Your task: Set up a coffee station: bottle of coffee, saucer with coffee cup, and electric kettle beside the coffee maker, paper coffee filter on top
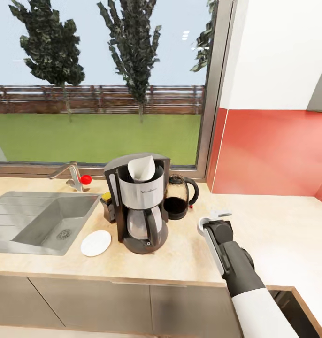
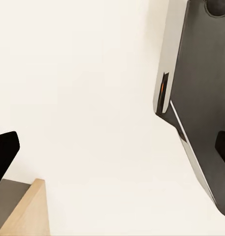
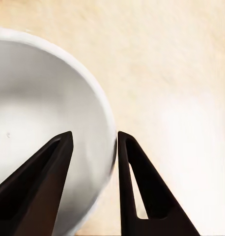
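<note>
White coffee cup (image 3: pixel 48 123) is pinched at its rim by the right end effector (image 1: pixel 216 219), one finger inside, one outside, above the pale beige speckled desk (image 1: pixel 273 225). Right of the tall dark grey coffee maker (image 1: pixel 140 206), which carries a white paper filter (image 1: pixel 142 169); flat round white saucer (image 1: pixel 96 243) lies left. Left end effector's state cannot be told.

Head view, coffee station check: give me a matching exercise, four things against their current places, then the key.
Things:
1. filter
2. saucer
3. kettle
4. cup

Places:
A. flat on the counter, between sink and coffee maker
B. on top of the coffee maker
C. in the right gripper, rim between its fingers
D. behind the coffee maker, on its right

Pairs: 1-B, 2-A, 3-D, 4-C
</note>
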Motion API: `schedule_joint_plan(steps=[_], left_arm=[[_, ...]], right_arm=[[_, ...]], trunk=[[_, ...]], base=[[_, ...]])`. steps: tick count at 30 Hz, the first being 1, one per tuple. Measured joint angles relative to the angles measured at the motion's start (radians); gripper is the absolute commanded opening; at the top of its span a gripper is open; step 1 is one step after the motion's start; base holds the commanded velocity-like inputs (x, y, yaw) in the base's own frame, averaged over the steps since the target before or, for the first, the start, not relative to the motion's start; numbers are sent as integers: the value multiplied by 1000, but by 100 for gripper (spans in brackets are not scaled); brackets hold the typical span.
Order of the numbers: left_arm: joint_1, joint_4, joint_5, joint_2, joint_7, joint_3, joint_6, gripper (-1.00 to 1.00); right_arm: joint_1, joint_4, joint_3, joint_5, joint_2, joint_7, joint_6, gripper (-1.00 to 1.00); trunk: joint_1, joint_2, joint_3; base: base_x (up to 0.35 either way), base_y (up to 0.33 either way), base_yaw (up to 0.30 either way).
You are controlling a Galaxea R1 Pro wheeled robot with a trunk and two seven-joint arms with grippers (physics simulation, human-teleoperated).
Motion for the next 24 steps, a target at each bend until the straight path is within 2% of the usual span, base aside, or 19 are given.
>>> schedule_joint_plan(steps=[15, 24], left_arm=[[-5, -29, 0, 0, 1, 0, 2, 100], [-36, -38, 0, 0, 2, 0, -1, 100]], right_arm=[[0, -1, 6, -3, 13, 0, -1, -100], [0, 0, 6, -2, 14, 0, 0, -100]], trunk=[[0, 0, 0], [0, 0, 0]], base=[[-255, 207, 0], [-177, 199, 0]])
